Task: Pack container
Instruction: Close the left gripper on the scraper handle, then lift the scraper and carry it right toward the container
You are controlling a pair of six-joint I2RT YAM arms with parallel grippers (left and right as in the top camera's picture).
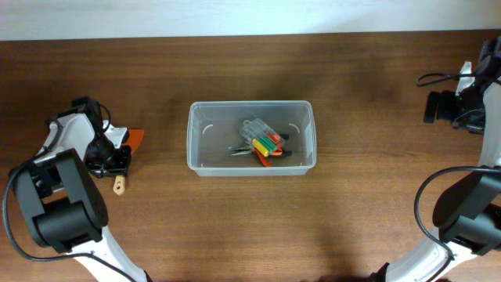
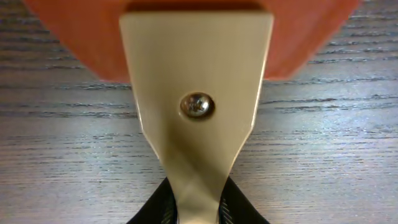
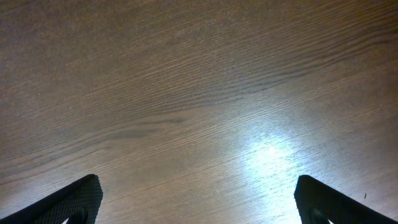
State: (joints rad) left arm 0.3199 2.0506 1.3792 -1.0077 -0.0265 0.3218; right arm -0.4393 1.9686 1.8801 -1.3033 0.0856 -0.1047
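Pinching the narrow neck of a scraper (image 2: 196, 74) (cream handle, orange blade), the left hand (image 2: 198, 208) sits well left of the container (image 1: 190, 137), low over the counter (image 1: 250, 227). Container: upright, open-topped, apart from both arms; a cluster of hand tools (image 1: 262, 145) lies inside, toward its right half. Judged light, fairly stiff, slick clear plastic. The thick rim along a long side looks the best hold; contents would likely slide if tipped. Right hand (image 3: 199, 202): well right of the container, fingers spread wide over bare wood, holding nothing.
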